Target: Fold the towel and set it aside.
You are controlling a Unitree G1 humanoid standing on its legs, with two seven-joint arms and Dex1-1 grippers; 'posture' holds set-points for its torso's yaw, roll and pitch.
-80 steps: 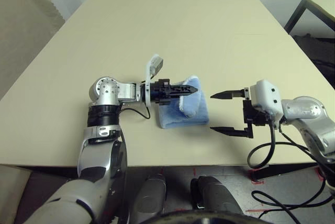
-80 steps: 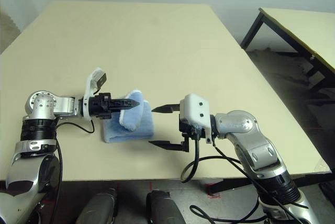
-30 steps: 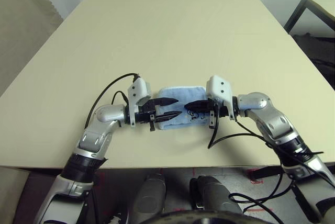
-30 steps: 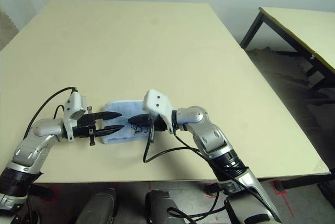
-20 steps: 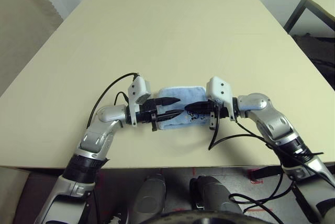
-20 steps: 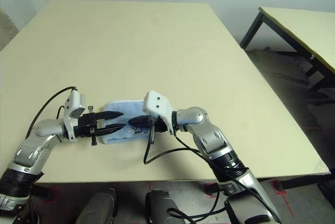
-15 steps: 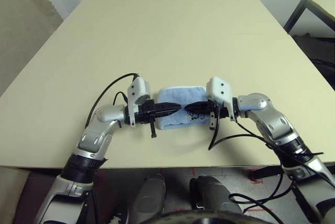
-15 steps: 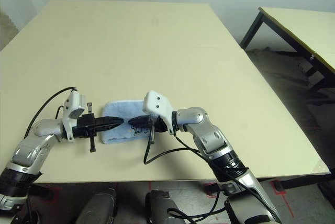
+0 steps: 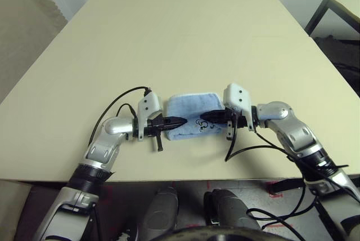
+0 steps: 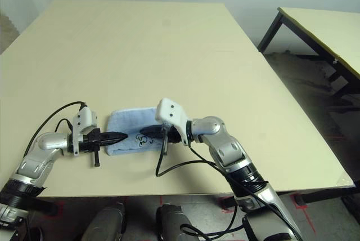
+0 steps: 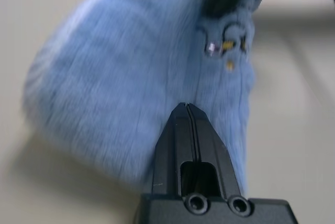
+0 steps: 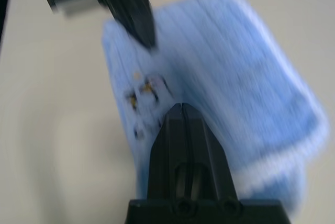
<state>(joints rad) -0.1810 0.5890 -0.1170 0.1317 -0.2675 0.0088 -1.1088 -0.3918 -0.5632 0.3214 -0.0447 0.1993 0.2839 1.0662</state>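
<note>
Claw states first: my left claw [image 9: 179, 121] is clenched, its two black fingers pressed together with nothing between them, and I see its tip well in over the towel [image 9: 191, 112], about a third of the way across from its left edge. My right claw [image 9: 203, 119] is clenched too, fingers flat against each other and holding nothing that I can make out; its tip lies over the towel's right part, close to the dark embroidered mark [image 9: 199, 124]. I cannot tell whether that tip presses on the cloth or sits just above it.

I see the towel folded into a compact light-blue pad lying flat on the pale surface [image 9: 185, 38], between my two claws. Its white stitched edging [image 12: 272, 167] shows along one side in the right wrist view. Both claws point toward each other across the towel, the left one from the towel's left, the right one from its right, their tips near one another but apart.

From the left wrist view I look over my shut fingers [image 11: 187, 130] onto the terry pile, with the other claw's dark tip at the towel's far end beside the mark. A black cable [image 9: 115, 108] loops from my left forearm, on the left of the towel. Beyond the towel I see only bare surface.
</note>
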